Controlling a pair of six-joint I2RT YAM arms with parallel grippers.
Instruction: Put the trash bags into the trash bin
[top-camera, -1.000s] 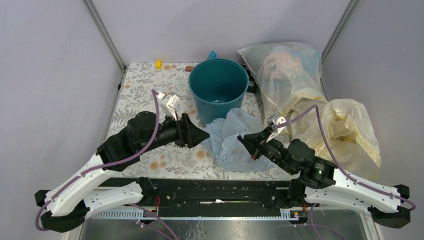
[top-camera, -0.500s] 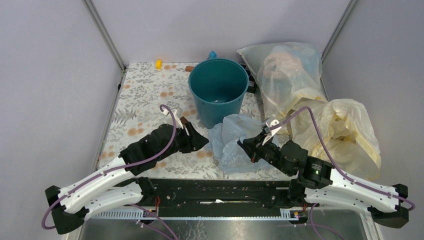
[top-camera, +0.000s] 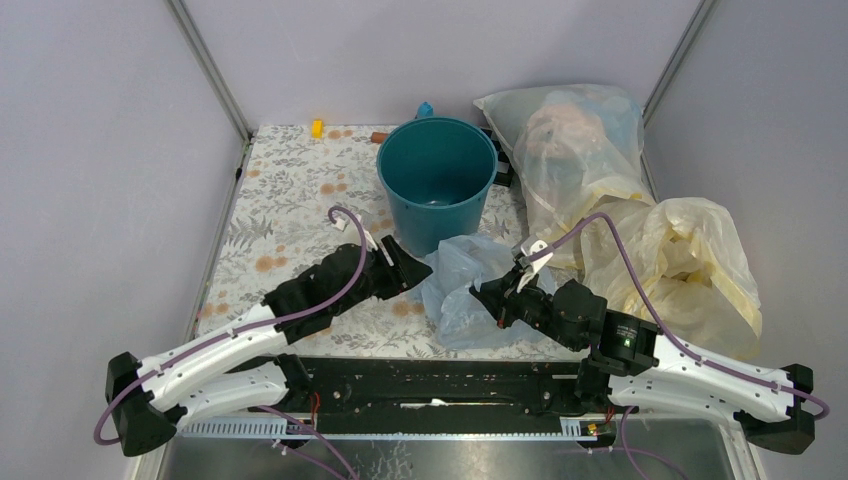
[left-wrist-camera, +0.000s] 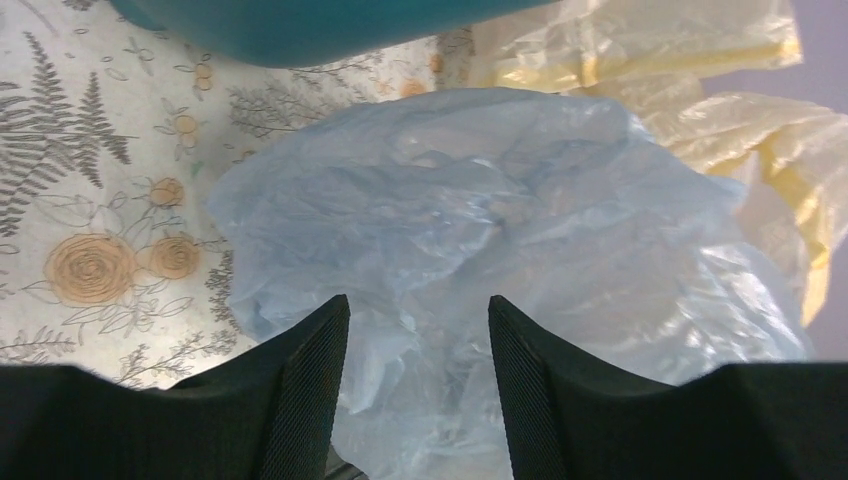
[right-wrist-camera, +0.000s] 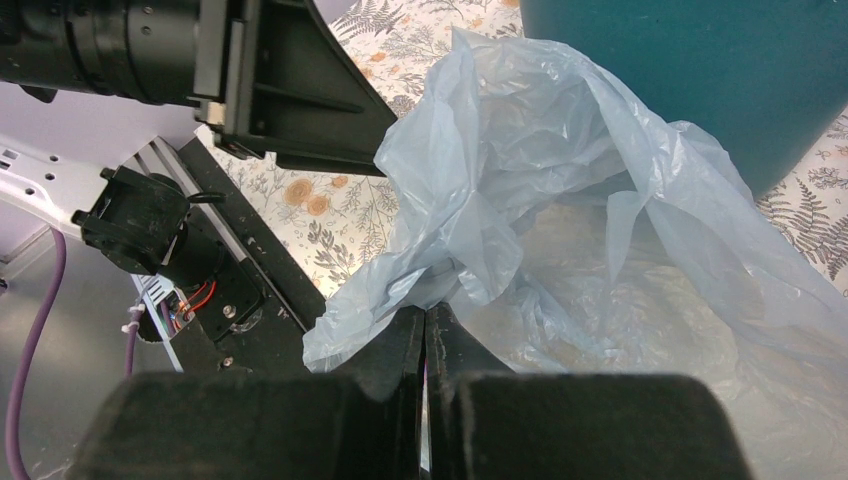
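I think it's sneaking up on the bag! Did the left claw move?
Yes. The left claw slid right, toward the blue bag, ending nearer the front of the teal bin.

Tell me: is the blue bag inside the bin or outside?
Outside. The blue bag hangs from the right gripper beside the bin.

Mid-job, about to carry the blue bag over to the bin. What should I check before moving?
1. Grip: right gripper shut on the trash bag: ok.
2. Second hand: left gripper open, facing the bag: ok.
3. Plastic inside the left gripper's reach: cannot tell.
4. Target: trash bin upright, mouth unblocked: ok.
5. Snags: bag free of the pale-yellow bag: cannot tell.
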